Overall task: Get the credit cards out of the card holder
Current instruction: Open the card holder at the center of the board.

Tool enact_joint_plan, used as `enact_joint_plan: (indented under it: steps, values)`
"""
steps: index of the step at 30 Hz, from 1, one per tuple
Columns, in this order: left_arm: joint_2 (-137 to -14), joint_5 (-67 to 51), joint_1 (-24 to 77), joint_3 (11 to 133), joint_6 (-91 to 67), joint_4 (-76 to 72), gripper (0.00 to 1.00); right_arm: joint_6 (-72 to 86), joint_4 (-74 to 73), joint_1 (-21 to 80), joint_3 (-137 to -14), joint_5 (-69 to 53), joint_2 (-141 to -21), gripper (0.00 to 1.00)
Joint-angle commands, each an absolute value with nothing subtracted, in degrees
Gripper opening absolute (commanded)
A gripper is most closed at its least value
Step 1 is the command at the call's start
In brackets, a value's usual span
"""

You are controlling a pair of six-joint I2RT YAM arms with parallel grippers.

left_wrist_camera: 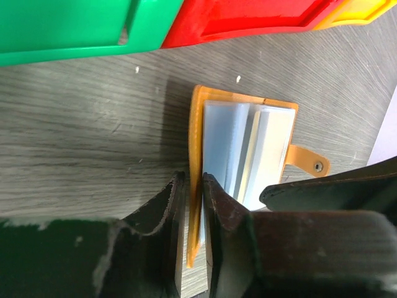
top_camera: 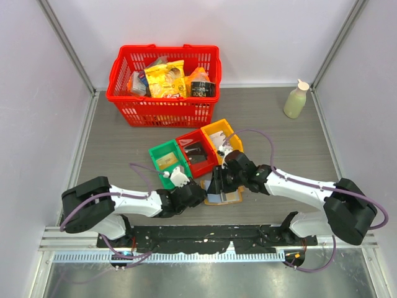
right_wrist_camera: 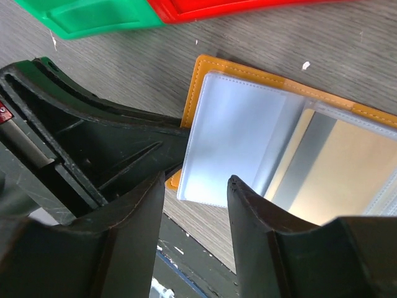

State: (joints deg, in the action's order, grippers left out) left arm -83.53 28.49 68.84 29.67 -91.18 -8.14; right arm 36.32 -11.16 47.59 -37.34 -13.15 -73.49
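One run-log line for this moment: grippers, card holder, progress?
left gripper astride card holder cover edge, grip unclear | right gripper open over clear sleeve | card holder lying open | progress: nothing seen removed

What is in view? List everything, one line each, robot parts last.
Table: one, grey wood-grain, under everything.
Basket: one, red, far centre-left, holding packaged goods.
Bottle: one, pale green, far right.
Bins: three in a row before the basket: green bin, red bin, yellow-orange bin.
Card holder: one, tan-orange with clear sleeves, open, near the bins.
Credit cards: count unclear; what looks like a cream one inside a sleeve.
Left gripper: black, jaws narrow astride the holder's cover edge.
Right gripper: black, open above the sleeves.
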Motion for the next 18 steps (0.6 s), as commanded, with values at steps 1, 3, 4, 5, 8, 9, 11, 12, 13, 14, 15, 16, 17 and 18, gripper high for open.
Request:
enact_joint_plan:
  steps: [1,3,4,5,8,9,11,12,13,14,15,16,17,18]
  values:
    - [-79.29,30.94,69.17,27.6,-92.37,-6.08,0.24,35.68,-9.04,47.81,-38.5,-12.68,-73.04,0.5]
    - [-76.39,31.99,69.61,27.25,-92.46,-3.09,0.3,34.98,-11.93,47.29,-38.67,-8.47,-72.07,0.5]
    - [-75.07,32.78,69.87,27.16,-92.63,-1.6,0.33,34.28,-12.82,47.02,-38.67,-7.05,-71.81,0.51]
    - [-73.32,33.74,70.22,27.25,-92.64,-0.19,0.35,33.84,-14.4,46.5,-38.41,-5.29,-71.46,0.51]
    - [-69.27,36.29,71.27,28.03,-92.64,6.22,0.39,32.96,-16.26,45.09,-37.44,-2.9,-70.49,0.5]
    - [-67.87,36.99,71.71,28.47,-92.55,7.72,0.39,32.7,-16.52,44.74,-37.01,-1.94,-69.71,0.49]
    - [-66.19,38.14,72.24,29.18,-92.02,9.31,0.4,32.52,-16.79,44.12,-36.13,-1.23,-68.91,0.48]
    - [-65.66,38.14,72.25,29.44,-91.15,8.97,0.4,32.52,-16.96,43.6,-35.86,-0.8,-68.65,0.47]
    - [-65.65,38.06,72.25,29.62,-89.84,7.49,0.4,32.35,-16.96,43.33,-35.42,-0.53,-68.29,0.45]
    - [-65.83,37.71,72.33,29.88,-87.82,4.95,0.4,32.17,-17.4,42.46,-35.16,-0.18,-68.12,0.45]
    - [-66.44,37.36,72.25,30.4,-86.24,3.01,0.4,31.91,-17.66,42.28,-34.98,-0.18,-67.94,0.45]
    - [-67.4,36.83,72.16,31.19,-84.83,1.42,0.4,31.73,-17.93,41.67,-34.55,-0.18,-67.85,0.45]
    - [-68.63,35.61,71.81,32.33,-82.81,0.45,0.38,31.47,-17.93,41.23,-34.45,-0.18,-67.94,0.45]
    - [-70.47,33.94,71.37,33.65,-81.23,0.35,0.35,31.29,-17.93,40.52,-34.11,-0.18,-68.03,0.45]
